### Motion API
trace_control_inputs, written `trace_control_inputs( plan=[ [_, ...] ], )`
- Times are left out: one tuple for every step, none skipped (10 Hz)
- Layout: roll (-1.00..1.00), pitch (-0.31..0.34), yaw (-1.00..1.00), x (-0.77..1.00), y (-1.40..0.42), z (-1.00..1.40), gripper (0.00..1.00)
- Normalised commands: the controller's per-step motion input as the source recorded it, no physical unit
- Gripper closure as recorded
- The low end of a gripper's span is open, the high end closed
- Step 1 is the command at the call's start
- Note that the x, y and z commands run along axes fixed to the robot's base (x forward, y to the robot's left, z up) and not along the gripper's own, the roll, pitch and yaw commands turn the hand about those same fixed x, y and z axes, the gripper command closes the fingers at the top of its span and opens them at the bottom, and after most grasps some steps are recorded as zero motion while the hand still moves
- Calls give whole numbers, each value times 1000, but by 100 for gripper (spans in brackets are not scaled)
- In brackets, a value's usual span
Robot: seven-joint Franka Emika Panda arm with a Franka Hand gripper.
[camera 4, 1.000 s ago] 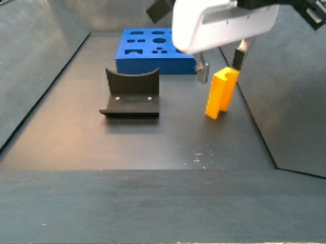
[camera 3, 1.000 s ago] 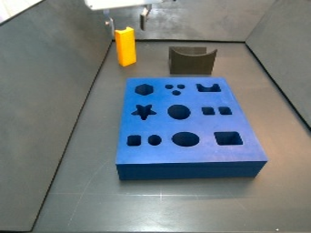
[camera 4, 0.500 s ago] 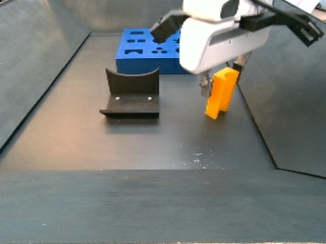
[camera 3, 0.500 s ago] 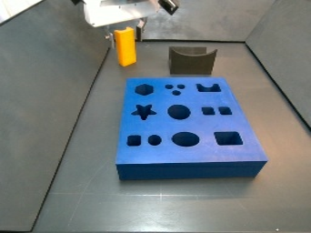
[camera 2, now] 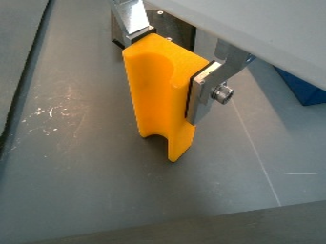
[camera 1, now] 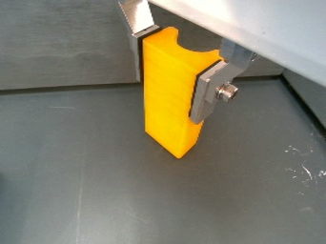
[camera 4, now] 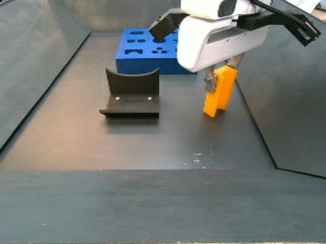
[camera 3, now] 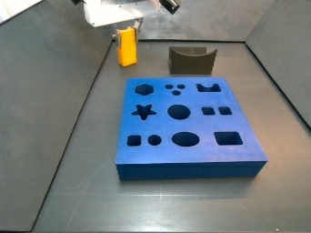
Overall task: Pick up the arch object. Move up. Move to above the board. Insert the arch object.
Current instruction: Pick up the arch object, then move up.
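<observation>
Gripper: upper left of a side view, upper right of a side view; down over the arch block, jaws clamped on its upper part
Fingers: silver plates pressed flat on opposite faces of the block in both wrist views; far finger mostly hidden behind the block
Arch block: yellow-orange, upright, notch showing at the top edge in one wrist view and at the lower end in another; seen in both side views with its base at the floor; still resting, not yet lifted
Board: blue slab, centre of a side view, well apart from the block; holes all unfilled; in a side view it sits upper centre, partly behind the arm
Fixture: dark bracket, top centre of a side view, right of block, beyond board's far edge; left of centre in a side view
Floor: grey, some pale scuffs near the block
</observation>
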Motion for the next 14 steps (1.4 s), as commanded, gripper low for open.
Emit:
trace_control_inputs(
  plan=[
    [0,0,0,0,0,0,100],
    [0,0,0,0,0,0,100],
    [0,0,0,0,0,0,100],
    [0,0,0,0,0,0,100],
    [0,0,0,0,0,0,100],
    [0,0,0,0,0,0,100],
    [0,0,0,0,0,0,100],
    [0,0,0,0,0,833,100],
    [6,11,-12,3,48,806,100],
    [11,35,-20,-3,44,727,100],
    [17,38,-28,-4,36,662,100],
    [30,46,-29,-11,28,515,100],
    [41,49,-29,-11,23,395,100],
    [52,57,-27,-12,19,233,100]
  ],
)
